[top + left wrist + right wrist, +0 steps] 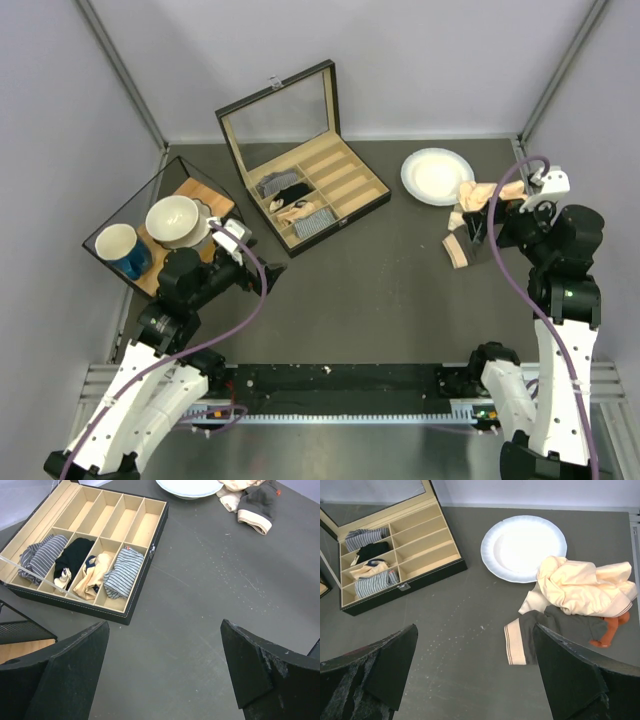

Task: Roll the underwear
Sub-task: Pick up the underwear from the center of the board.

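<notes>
1. Dark grey bench (pixel 465 625) between pale walls carries the underwear (pixel 572 629) on its right side. It lies crumpled, not flat, with its beige waistband (pixel 515 643) turned towards the middle of the bench.
2. A peach cloth (pixel 580 587) is heaped over the far edge of the underwear, and an orange cloth (pixel 609 631) touches its right edge.
3. The right pincer (pixel 475 680) hangs above this heap with its jaws spread wide, holding nothing.
4. Beyond the heap sits a white plate (pixel 525 547), with the peach cloth just beside its rim.
5. Well apart on the left, an open box (pixel 405 587) holds small cloth rolls (pixel 121 573). The left pincer (pixel 162 675) is near it, also open and empty.
6. Likely risks:
   - A grab at the covered part could lift the peach or orange cloth along with the underwear.
   - Rolling before the garment is pulled free and flattened would probably give a lopsided, loose roll.
   - Dragging the heap could nudge the plate.
</notes>
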Robot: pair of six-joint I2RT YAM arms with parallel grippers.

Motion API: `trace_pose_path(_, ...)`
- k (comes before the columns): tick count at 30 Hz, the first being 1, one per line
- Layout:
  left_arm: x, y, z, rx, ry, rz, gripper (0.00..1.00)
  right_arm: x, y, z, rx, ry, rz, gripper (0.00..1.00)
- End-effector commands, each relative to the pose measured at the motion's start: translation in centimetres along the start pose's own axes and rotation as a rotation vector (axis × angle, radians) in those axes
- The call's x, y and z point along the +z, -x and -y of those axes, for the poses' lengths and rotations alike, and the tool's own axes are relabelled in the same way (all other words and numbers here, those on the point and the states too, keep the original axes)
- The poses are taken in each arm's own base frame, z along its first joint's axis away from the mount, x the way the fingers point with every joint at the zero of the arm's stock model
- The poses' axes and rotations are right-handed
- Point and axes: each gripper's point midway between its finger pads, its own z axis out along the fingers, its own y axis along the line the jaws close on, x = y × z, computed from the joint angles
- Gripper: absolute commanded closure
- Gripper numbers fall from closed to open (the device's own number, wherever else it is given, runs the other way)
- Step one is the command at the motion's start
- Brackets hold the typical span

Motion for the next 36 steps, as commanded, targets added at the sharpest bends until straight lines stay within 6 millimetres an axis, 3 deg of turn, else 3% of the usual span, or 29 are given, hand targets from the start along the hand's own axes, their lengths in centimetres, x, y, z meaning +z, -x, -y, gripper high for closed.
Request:
trace_pose_path(1, 0.1, 1.1, -0.4, 0.012, 0.016, 0.046, 0.01, 0.1, 1.0, 0.2, -0.037, 0.002, 0.045, 0.01)
trace_pose_path(4, 0.0, 1.1, -0.3, 0.011, 0.015, 0.047, 0.01, 0.5, -0.1, 0.2, -0.118, 0.034, 0.026, 0.01)
trace_pose_path(7, 0.1, 1.1, -0.2, 0.007, 0.008, 0.047, 0.01, 0.8, -2.4, -1.1, -0.217, 0.162, -0.019, 0.01)
trace_pose_path(8, 0.1, 1.1, -0.2, 0.006, 0.008, 0.049, 0.01, 0.7, -3.1, -2.5, -0.241, 0.258, -0.028, 0.01)
trace_pose_path(11, 0.1, 1.3, -0.1, 0.006, 0.004, 0.053, 0.01, 0.9, -5.1, -3.0, -0.289, 0.332, -0.070, 0.01)
trace_pose_path(13, 0.1, 1.4, -0.2, 0.005, 0.011, 0.057, 0.01, 1.5, -5.7, -2.3, -0.297, 0.318, -0.097, 0.01)
trace_pose_path(21, 0.5, 0.6, -1.6, -0.049, 0.089, 0.015, 0.01, 5.1, -7.9, 3.6, -0.341, 0.144, -0.307, 0.01)
trace_pose_path(26, 0.5, 0.0, -2.0, -0.050, 0.111, -0.009, 0.01, 8.1, -11.7, 6.9, -0.416, 0.068, -0.522, 0.01)
trace_pose_path(31, 0.8, -0.3, -1.6, -0.057, 0.085, -0.026, 0.01, 10.5, -15.3, 6.8, -0.481, 0.088, -0.673, 0.06)
trace_pose_path(36, 0.8, -0.4, -1.5, -0.060, 0.077, -0.029, 0.01, 13.1, -19.5, 6.8, -0.480, 0.100, -0.823, 0.29)
